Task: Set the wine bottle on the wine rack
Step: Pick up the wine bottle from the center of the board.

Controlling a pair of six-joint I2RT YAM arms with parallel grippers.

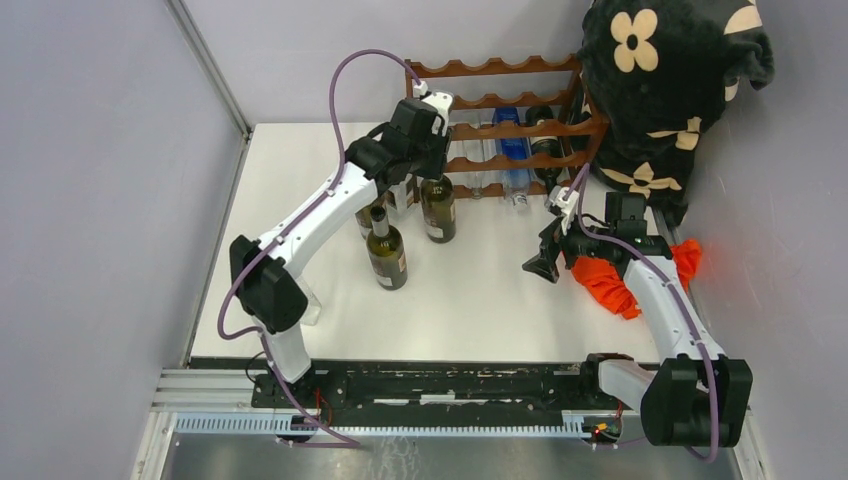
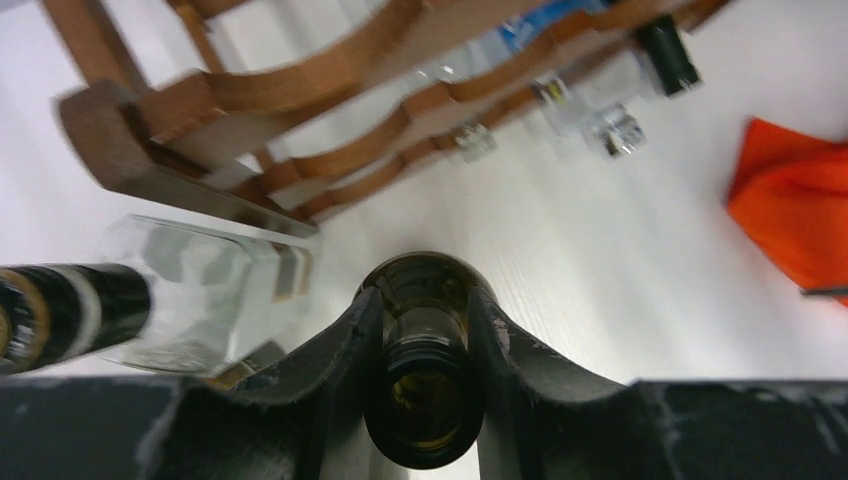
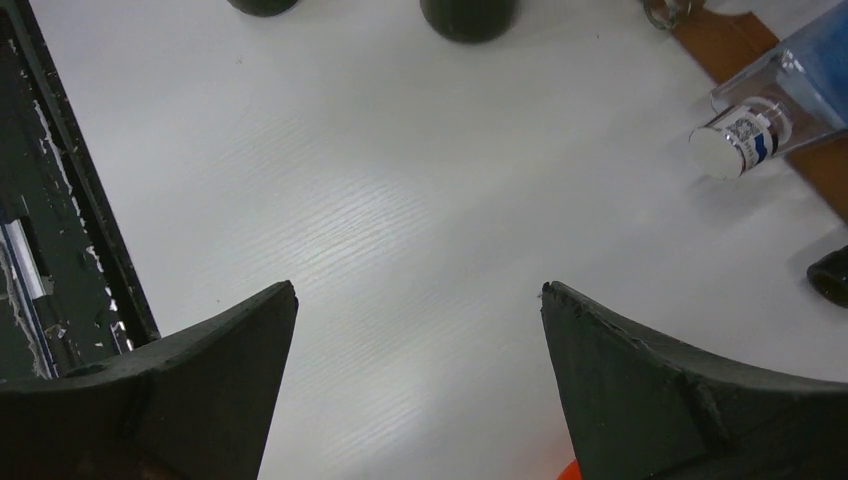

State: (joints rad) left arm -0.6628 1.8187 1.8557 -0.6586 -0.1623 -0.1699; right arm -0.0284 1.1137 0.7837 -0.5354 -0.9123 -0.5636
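A dark green wine bottle (image 1: 438, 210) stands upright on the white table just in front of the wine rack (image 1: 500, 128). My left gripper (image 1: 425, 150) reaches down from above and is shut on its neck. In the left wrist view both black fingers (image 2: 345, 350) press against the neck below the lip of the wine bottle (image 2: 425, 410), between the jaws of the left gripper (image 2: 426, 297). The reddish-brown wine rack (image 2: 300, 90) with wavy rails lies just beyond it. My right gripper (image 1: 540, 265) hovers open over bare table at the right, its jaws (image 3: 418, 290) wide apart and empty.
A second dark bottle (image 1: 386, 252) stands left of the held one, and another is partly hidden behind the left arm. A clear bottle (image 2: 200, 290) stands close on the left. The rack holds a blue bottle (image 1: 515, 158) and others. An orange cloth (image 1: 610, 280) and a black flowered fabric (image 1: 670, 80) lie at the right.
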